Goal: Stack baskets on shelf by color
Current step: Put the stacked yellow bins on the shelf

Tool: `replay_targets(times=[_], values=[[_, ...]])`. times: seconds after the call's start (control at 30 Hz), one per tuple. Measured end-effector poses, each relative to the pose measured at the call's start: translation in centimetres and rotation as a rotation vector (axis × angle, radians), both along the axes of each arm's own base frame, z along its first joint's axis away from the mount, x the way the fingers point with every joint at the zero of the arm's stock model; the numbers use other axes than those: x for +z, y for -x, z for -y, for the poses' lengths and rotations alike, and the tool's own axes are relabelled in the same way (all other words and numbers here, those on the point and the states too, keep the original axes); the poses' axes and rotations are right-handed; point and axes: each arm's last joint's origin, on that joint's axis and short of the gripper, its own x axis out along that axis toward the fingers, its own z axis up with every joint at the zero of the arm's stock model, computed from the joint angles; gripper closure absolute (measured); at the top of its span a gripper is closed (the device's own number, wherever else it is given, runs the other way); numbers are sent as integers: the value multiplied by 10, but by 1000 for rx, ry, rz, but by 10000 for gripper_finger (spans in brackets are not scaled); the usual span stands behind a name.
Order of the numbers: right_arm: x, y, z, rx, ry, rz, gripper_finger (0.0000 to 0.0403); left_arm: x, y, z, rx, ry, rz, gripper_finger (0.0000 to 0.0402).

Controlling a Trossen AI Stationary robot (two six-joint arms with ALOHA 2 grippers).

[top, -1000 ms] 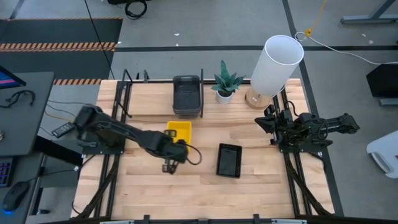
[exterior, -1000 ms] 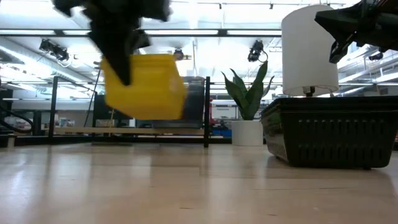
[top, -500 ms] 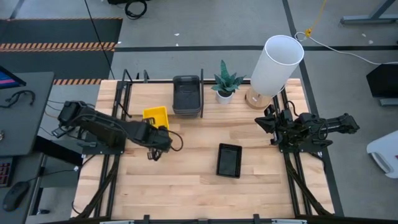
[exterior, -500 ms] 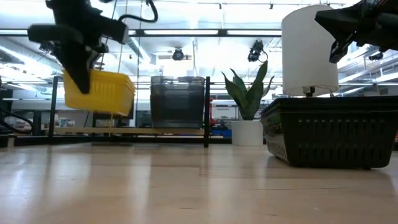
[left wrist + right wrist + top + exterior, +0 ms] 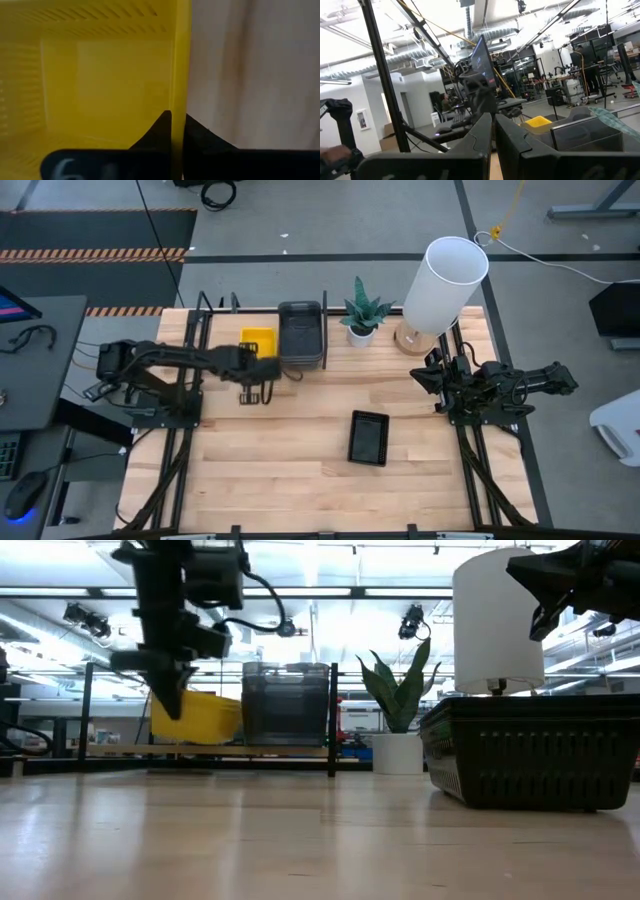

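Left gripper (image 5: 262, 366) clamped on wall of yellow basket (image 5: 257, 343), one finger inside, one outside; rim pinch plain in left wrist view. Basket (image 5: 205, 716) carried over left half of shelf (image 5: 210, 750), just beside dark grey basket stack (image 5: 301, 332); low view puts it slightly above the board, tilted a little, so probably not set down yet. Holding by the side wall likely keeps the bottom free for a flat drop onto the wood. Spot next to the grey stack fits sorting by colour: yellow gets its own slot, not on top of grey.

Black basket (image 5: 368, 437) alone mid-table, well apart from shelf, still to be placed. Same basket looms large in low view (image 5: 530, 752).

Right gripper (image 5: 428, 378) parked at right table edge, fingers together, nothing held.

Plant pot (image 5: 362, 332) and white lamp (image 5: 441, 284) on table to right of shelf, clear of the drop zone.

Judgement: placing step nearly done; lower, level, release.
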Motion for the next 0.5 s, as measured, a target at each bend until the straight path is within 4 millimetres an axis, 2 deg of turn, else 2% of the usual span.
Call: replay_targets(times=[0.3,0.5], values=[[0,0,0,0,0,0,376,1,0,-41,-92,-8,7,385],[0,0,0,0,0,0,376,2,-3,-50,-83,35,78,385]])
